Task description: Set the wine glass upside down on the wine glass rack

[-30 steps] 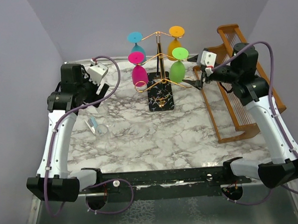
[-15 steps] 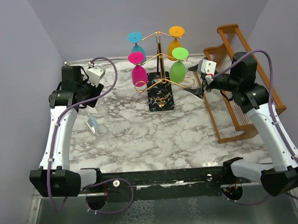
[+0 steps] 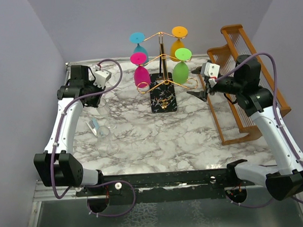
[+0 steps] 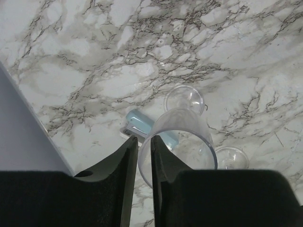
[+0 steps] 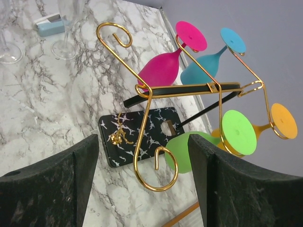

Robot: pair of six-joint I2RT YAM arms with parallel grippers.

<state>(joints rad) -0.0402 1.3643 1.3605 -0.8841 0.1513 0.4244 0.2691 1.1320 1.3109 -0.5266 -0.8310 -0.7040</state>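
A clear wine glass (image 4: 189, 124) stands upright on the marble table at the left, its foot (image 4: 184, 98) below its bowl. My left gripper (image 4: 144, 140) is shut on its rim, one finger outside the bowl and one inside; from above that gripper (image 3: 99, 97) is at the table's back left. The wine glass rack (image 3: 162, 67) is gold wire on a black speckled base (image 3: 163, 100), with blue, orange, pink and green glasses hanging upside down. My right gripper (image 5: 143, 142) is open, just right of the rack, facing an empty lower scroll arm (image 5: 158, 172).
A second clear glass (image 3: 105, 131) and a small light-blue object (image 3: 92, 126) sit near the table's left edge. A brown wooden slatted rack (image 3: 242, 93) lies along the right side, behind my right arm. Grey walls close in the table.
My left gripper has closed onto the clear glass's rim while the left arm moved down. The right arm dropped a little and is still open.
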